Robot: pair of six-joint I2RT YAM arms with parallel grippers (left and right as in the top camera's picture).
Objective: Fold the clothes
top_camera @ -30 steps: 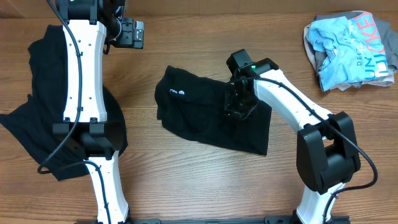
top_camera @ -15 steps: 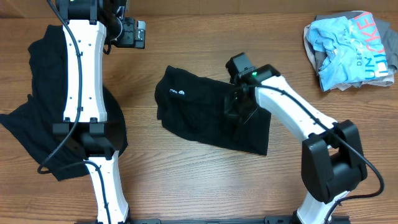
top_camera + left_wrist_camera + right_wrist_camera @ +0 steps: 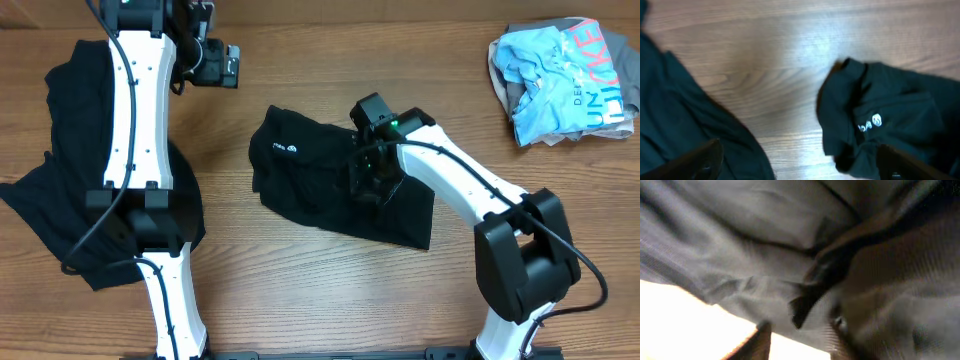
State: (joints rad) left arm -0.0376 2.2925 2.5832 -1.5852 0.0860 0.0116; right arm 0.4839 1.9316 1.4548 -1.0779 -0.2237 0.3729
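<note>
A black garment [image 3: 310, 190] with a small white mark [image 3: 285, 148] lies crumpled at the table's middle. It also shows in the left wrist view [image 3: 890, 125]. My right gripper [image 3: 370, 172] is down on its upper right part. In the right wrist view the fingers [image 3: 800, 337] are narrowed on a fold of the black fabric [image 3: 790, 255], with bright table showing below. A second black garment [image 3: 50, 200] lies spread at the left, partly under my left arm, and shows in the left wrist view [image 3: 680, 125]. My left gripper [image 3: 218, 65] is open and empty above bare table [image 3: 800, 167].
A pile of light blue and grey clothes [image 3: 565, 75] sits at the far right corner. The wooden table [image 3: 300, 290] shows bare along the front and between the two black garments.
My right gripper has moved a little left and toward the front across the middle garment. My left gripper has shifted slightly to the right. The garments' outlines look unchanged.
</note>
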